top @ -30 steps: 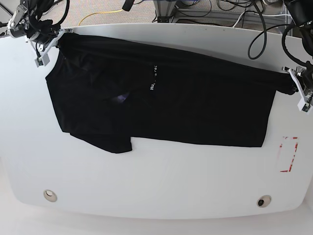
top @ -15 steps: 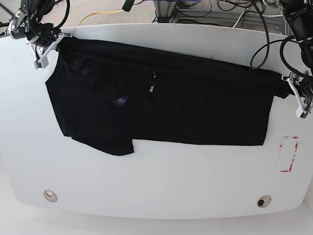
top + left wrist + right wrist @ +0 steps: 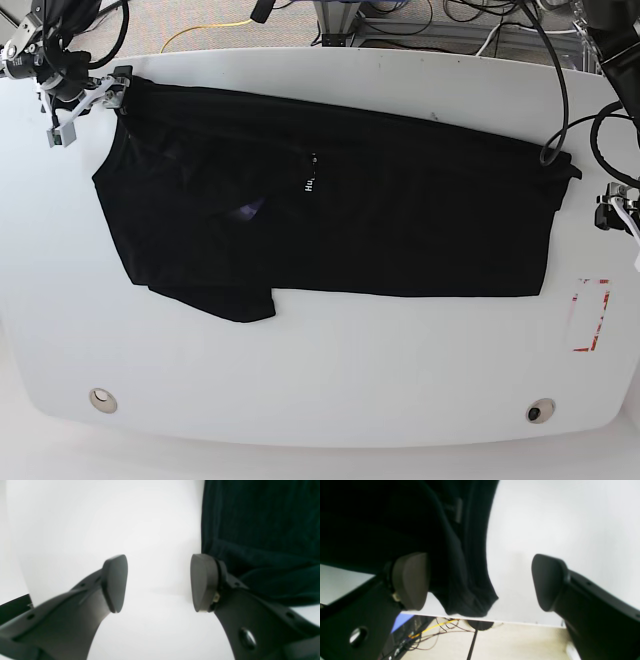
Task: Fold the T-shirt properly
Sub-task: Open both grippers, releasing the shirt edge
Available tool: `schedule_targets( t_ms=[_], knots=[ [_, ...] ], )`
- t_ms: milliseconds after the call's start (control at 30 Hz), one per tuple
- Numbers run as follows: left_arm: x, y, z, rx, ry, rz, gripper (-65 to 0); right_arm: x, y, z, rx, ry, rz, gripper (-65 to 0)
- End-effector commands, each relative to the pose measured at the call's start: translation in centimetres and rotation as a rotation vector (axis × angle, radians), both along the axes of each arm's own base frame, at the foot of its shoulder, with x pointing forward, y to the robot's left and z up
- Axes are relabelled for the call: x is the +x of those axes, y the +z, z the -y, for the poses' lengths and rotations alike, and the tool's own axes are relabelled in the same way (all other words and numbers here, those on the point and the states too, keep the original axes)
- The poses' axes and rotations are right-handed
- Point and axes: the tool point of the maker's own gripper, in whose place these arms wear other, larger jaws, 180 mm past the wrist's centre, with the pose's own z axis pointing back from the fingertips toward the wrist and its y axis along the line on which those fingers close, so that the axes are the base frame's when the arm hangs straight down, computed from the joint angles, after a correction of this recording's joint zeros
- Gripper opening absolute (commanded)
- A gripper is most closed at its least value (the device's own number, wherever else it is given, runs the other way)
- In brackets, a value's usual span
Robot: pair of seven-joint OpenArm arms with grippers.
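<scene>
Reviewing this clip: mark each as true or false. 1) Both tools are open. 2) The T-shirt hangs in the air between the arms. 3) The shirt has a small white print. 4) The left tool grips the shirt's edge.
1) True: the left tool and the right tool both stand open.
2) False: the T-shirt lies spread on the white table.
3) True: a tiny white print sits near the shirt's middle.
4) False: nothing is between the left tool's fingers; the shirt lies beside one finger.
</scene>
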Motion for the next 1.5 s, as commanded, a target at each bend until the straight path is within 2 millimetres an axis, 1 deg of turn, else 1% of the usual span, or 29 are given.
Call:
schedule_targets(
  t_ms=[0,100,200,233,267,333,433,467,533,633,767,833,867,900,933,1000,1033,1100,1133,1233,1333,1433,1467],
  knots=[
    [0.6,3.2,-2.4,0.050,0.038,0.063,-28.1,1.1,1.7,0.4,-0.003,0.011,0.062,-3.8],
    [0.5,3.4,-2.6,0.051,0.048,0.047,-28.3,1.4,2.4,-0.2,0.044,0.022,0.089,-3.8],
    [0.4,3.8,-3.1,0.038,0.075,0.079,-28.3,2.1,3.1,-1.0,0.093,0.029,0.136,-3.8],
    [0.6,3.6,-2.7,0.024,0.076,0.090,-28.3,2.2,3.2,-1.0,0.098,0.030,0.143,-3.8],
    [0.8,3.0,-2.0,0.005,0.068,0.098,-28.3,2.3,3.3,-1.2,0.102,0.033,0.148,-3.8],
    [1.3,2.4,-0.9,-0.009,0.048,0.108,-28.3,2.5,3.7,-1.2,0.091,0.041,0.159,-3.8],
    [1.3,1.4,0.9,0.003,-0.015,0.101,-28.3,2.7,4.4,-1.6,0.072,0.061,0.174,-3.8],
    [1.3,0.8,2.1,0.003,-0.049,0.106,-28.3,2.6,4.5,-1.7,0.069,0.064,0.175,-3.8],
    [1.8,-0.1,5.1,-0.029,-0.109,0.144,-28.3,2.7,4.5,-1.8,0.069,0.067,0.175,-3.8],
    [2.0,-1.1,8.5,-0.075,-0.163,0.183,-28.3,2.5,4.4,-1.8,0.070,0.067,0.167,-3.8],
    [2.4,-1.6,10.5,-0.110,-0.197,0.204,-28.3,2.5,4.2,-1.8,0.071,0.064,0.164,-3.8],
    [2.7,-2.1,12.2,-0.137,-0.229,0.216,-28.3,2.6,4.3,-1.8,0.070,0.063,0.167,-3.8],
    [2.8,-2.3,12.7,-0.145,-0.239,0.220,-28.3,2.6,4.3,-1.8,0.071,0.063,0.168,-3.8],
    [2.6,-3.0,13.3,-0.147,-0.252,0.204,-28.3,2.6,4.3,-1.7,0.069,0.064,0.168,-3.8],
    [2.2,-4.1,13.5,-0.142,-0.257,0.173,-28.3,2.6,4.3,-1.8,0.070,0.065,0.168,-3.8],
    [1.8,-5.6,13.1,-0.120,-0.237,0.135,-28.3,2.5,4.3,-1.8,0.070,0.065,0.165,-4.1],
    [1.5,-6.9,13.0,-0.116,-0.221,0.107,-28.3,2.5,4.3,-1.8,0.070,0.065,0.165,-5.9],
    [1.2,-8.5,12.9,-0.114,-0.206,0.086,-28.3,2.6,4.3,-1.8,0.070,0.067,0.164,-11.3],
    [0.9,-9.3,12.7,-0.107,-0.200,0.073,-28.3,2.7,4.2,-2.1,0.075,0.074,0.163,-15.9],
    [0.3,-10.1,12.2,-0.080,-0.197,0.041,-28.3,2.3,3.7,-3.0,0.084,0.108,0.128,-24.9],
    [-1.4,-11.5,11.9,-0.076,-0.192,-0.005,-28.3,2.0,3.3,-3.4,0.090,0.127,0.096,-28.7],
    [-2.5,-11.9,11.0,-0.057,-0.191,-0.033,-28.3,1.5,2.6,-4.4,0.105,0.155,0.070,-30.8],
    [-3.1,-12.2,10.6,-0.051,-0.191,-0.046,-28.3,1.3,2.4,-4.7,0.111,0.165,0.059,-32.3]
  ],
)
